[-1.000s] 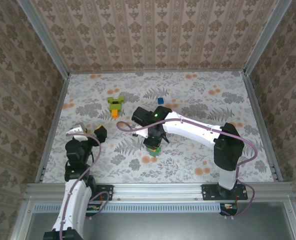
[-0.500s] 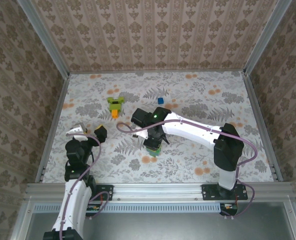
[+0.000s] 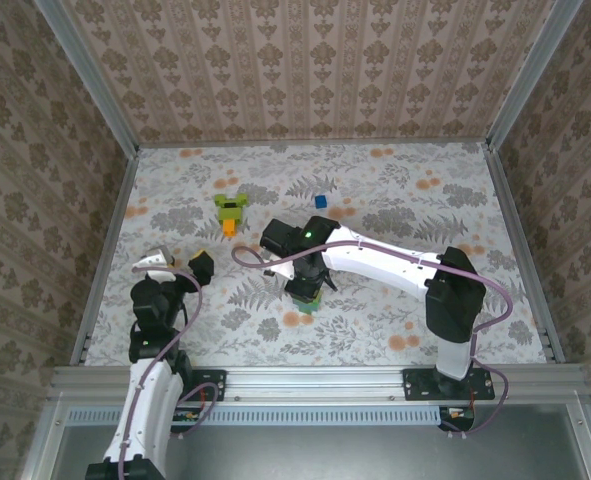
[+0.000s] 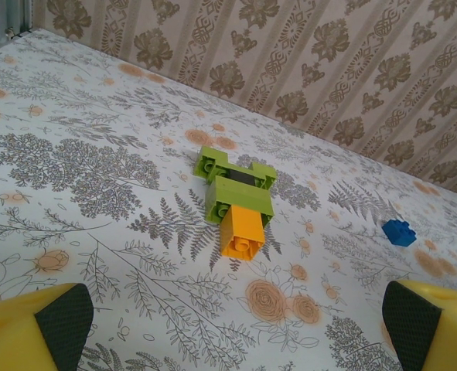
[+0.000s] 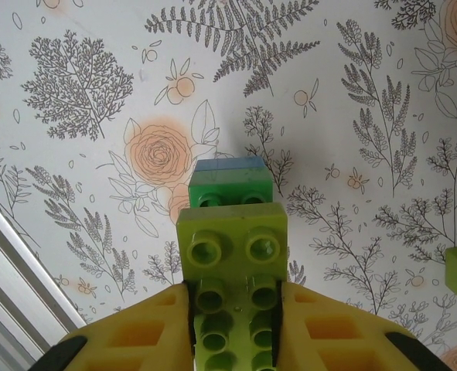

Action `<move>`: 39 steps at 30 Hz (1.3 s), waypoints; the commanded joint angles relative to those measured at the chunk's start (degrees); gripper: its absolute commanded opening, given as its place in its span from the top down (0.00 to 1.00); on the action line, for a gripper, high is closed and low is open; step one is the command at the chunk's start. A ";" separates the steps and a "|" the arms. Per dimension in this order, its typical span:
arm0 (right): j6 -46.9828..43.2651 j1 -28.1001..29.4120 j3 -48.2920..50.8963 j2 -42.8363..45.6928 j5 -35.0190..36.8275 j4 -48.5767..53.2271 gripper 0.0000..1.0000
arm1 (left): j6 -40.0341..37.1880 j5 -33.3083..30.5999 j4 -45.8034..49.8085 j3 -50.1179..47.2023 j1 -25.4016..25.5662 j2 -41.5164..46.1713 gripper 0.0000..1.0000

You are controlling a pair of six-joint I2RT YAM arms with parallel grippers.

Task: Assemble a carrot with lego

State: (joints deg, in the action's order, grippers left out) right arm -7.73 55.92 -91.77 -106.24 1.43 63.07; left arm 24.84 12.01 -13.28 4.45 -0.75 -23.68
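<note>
The right gripper (image 5: 233, 311), clenched on a lime-green brick stack (image 5: 231, 243), has shifted slightly left. The carrot (image 3: 231, 211) stays unmoved, well apart from it, so attachment is judged pending. The left gripper (image 4: 240, 325) rests spread open.

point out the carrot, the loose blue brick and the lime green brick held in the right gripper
carrot (image 4: 240, 197), left wrist view, on its lime green middle brick
blue brick (image 4: 399, 233), left wrist view, on its top face
lime green brick (image 5: 232, 247), right wrist view, between its two front studs
</note>
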 commanded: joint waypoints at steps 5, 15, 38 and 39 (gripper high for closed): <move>1.66 0.53 4.69 -3.33 -0.45 0.46 0.73 | -1.17 -0.50 -1.72 -1.15 0.27 0.32 0.00; 1.57 0.24 7.64 -3.99 -1.34 -1.63 0.72 | -1.16 -0.57 -1.72 -1.16 0.38 0.22 0.00; 0.61 0.16 1.24 4.98 -0.20 -3.47 0.37 | -1.13 -0.63 -1.71 -1.15 0.45 0.22 0.00; 0.61 0.15 1.24 5.26 -0.20 -3.41 0.37 | -1.17 -0.69 -1.71 -1.15 0.50 0.29 0.00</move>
State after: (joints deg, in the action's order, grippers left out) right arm -7.27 55.92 -89.10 -103.98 1.48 59.72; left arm 24.82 11.75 -13.28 4.34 -0.71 -23.68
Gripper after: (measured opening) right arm 0.628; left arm 0.994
